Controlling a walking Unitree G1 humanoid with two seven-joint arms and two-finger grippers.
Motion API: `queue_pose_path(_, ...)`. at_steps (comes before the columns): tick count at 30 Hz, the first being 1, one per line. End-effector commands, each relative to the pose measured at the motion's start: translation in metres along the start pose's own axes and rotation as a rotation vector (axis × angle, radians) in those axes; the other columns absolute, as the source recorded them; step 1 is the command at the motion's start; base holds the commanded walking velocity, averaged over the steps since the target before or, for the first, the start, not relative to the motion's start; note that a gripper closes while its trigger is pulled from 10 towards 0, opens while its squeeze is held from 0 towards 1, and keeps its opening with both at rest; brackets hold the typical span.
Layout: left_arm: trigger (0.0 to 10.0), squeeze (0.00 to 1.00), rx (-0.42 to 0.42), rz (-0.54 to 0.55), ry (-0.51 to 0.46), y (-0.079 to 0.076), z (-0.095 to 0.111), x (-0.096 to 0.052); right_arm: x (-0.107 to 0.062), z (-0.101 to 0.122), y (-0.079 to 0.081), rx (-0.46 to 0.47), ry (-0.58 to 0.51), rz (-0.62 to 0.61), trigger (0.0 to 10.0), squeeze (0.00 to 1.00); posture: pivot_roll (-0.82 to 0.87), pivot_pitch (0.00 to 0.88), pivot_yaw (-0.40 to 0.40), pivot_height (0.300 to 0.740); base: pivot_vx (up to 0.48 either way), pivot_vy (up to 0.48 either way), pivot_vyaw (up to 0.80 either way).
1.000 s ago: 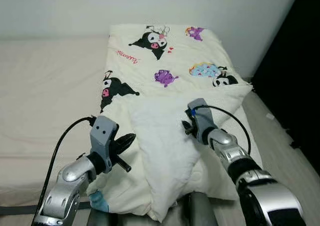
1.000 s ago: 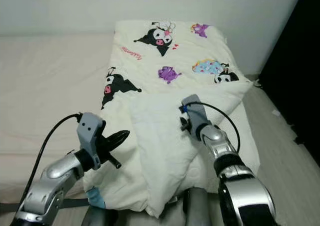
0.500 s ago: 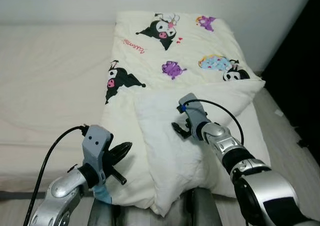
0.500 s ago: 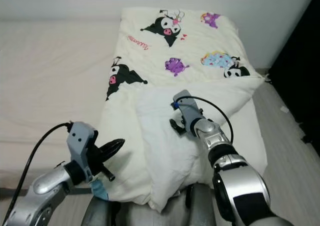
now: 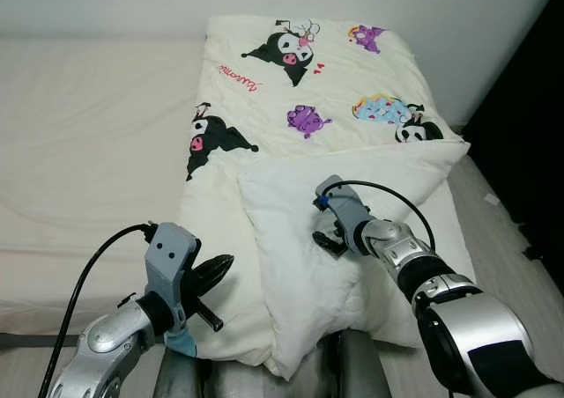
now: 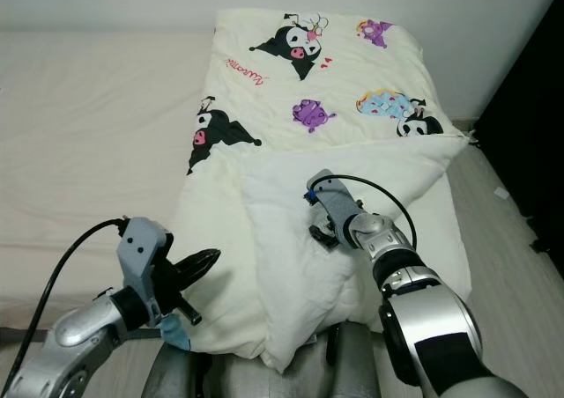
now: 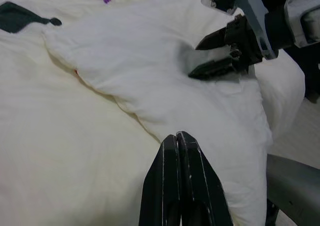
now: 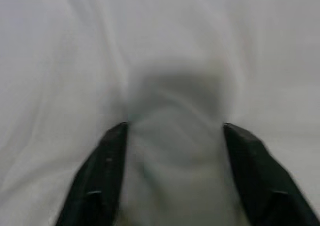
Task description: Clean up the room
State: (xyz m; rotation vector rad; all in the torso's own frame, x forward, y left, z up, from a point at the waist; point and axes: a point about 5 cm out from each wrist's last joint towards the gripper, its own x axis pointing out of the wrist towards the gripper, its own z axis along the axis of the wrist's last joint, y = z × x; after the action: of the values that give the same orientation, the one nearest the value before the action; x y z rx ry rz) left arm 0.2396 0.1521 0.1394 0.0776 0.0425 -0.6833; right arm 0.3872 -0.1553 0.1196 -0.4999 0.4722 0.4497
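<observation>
The right gripper (image 6: 322, 234) presses into the folded-back quilt (image 6: 291, 239) on the bed (image 6: 88, 134).

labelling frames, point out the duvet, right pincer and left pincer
duvet (image 5: 264, 107), left eye view, printed top side
right pincer (image 7: 212, 56), left wrist view, between its fingertips
left pincer (image 7: 179, 138), left wrist view, shut tips

I see a plain white wall (image 5: 132, 2) along the far side. On the right, light wood-look floor (image 5: 493, 213) runs beside the bed, with a small pale scrap (image 5: 491, 199) lying on it, and a dark black area (image 5: 529, 107) beyond.
</observation>
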Motion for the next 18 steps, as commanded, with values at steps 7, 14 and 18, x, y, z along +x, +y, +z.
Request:
queue_pose_path(7,10.0,0.0,0.009,-0.017,0.043,-0.004,-0.005,-0.002,-0.003,-0.009,-0.006,0.021,0.03,-0.027,0.0,0.0,0.12,0.272,-0.056,0.57,0.0,0.0,0.0)
queue_pose_path(14,10.0,0.0,0.009,-0.019,0.049,-0.003,-0.006,-0.001,-0.005,-0.011,-0.013,0.039,0.021,-0.064,0.0,0.0,0.12,0.264,-0.055,0.57,0.0,0.0,0.0)
queue_pose_path(18,10.0,0.0,0.011,-0.019,0.049,-0.002,-0.006,0.001,-0.006,-0.012,-0.015,0.041,0.021,-0.072,0.0,0.0,0.11,0.257,-0.054,0.57,0.0,0.0,0.0)
